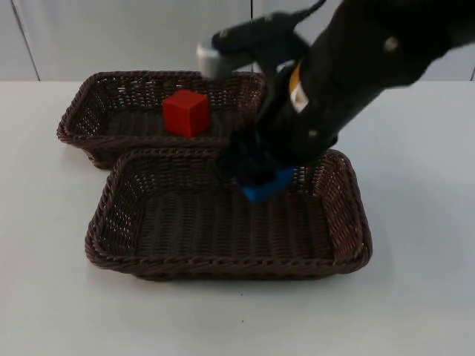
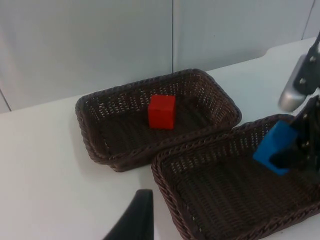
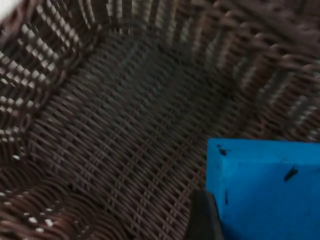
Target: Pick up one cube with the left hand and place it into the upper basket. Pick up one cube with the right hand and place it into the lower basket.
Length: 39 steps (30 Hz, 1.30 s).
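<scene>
While lowering: the right hand [image 1: 256,178] grips the blue cube [image 1: 267,185], fingers clamped on it, over the lower basket [image 1: 223,263] near its far wall.
Doing it well: bring the cube down close to the weave, clear of the rim, then release; a drop from height might bounce.
Left hand: waits above the tabletop [image 2: 50,165] beside the baskets; I cannot tell its opening.
Count: two baskets, two cubes; the red cube [image 1: 186,112] already lies in the upper basket [image 1: 96,111].
</scene>
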Each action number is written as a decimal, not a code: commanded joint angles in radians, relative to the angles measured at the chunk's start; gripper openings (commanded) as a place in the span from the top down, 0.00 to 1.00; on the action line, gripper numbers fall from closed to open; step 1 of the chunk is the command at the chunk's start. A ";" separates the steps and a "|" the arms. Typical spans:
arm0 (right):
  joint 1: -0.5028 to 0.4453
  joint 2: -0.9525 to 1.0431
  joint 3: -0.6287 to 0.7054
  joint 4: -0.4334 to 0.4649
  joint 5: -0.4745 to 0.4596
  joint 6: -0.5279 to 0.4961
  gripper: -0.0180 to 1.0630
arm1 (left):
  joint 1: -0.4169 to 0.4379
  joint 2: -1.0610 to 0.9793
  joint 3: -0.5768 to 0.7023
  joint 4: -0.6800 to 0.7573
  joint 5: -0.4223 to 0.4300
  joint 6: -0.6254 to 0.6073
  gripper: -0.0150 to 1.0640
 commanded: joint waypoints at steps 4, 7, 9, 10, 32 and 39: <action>-0.003 0.067 -0.012 -0.022 -0.050 -0.004 0.98 | -0.005 -0.007 0.004 0.004 -0.004 -0.004 0.01; -0.003 0.097 -0.012 -0.023 -0.067 -0.004 0.98 | -0.005 -0.007 0.004 0.004 -0.004 -0.004 0.01; -0.003 0.104 -0.012 -0.023 -0.074 -0.004 0.98 | -0.005 -0.007 0.004 0.004 -0.004 -0.004 0.01; -0.003 0.107 -0.012 -0.022 -0.076 -0.004 0.98 | -0.005 -0.007 0.004 0.004 -0.004 -0.004 0.01; -0.003 0.124 -0.012 -0.019 -0.072 0.006 0.32 | -0.005 -0.007 0.004 0.004 -0.004 -0.004 0.01; -0.003 0.064 -0.012 -0.019 0.010 0.006 0.32 | -0.005 -0.007 0.004 0.004 -0.004 -0.004 0.01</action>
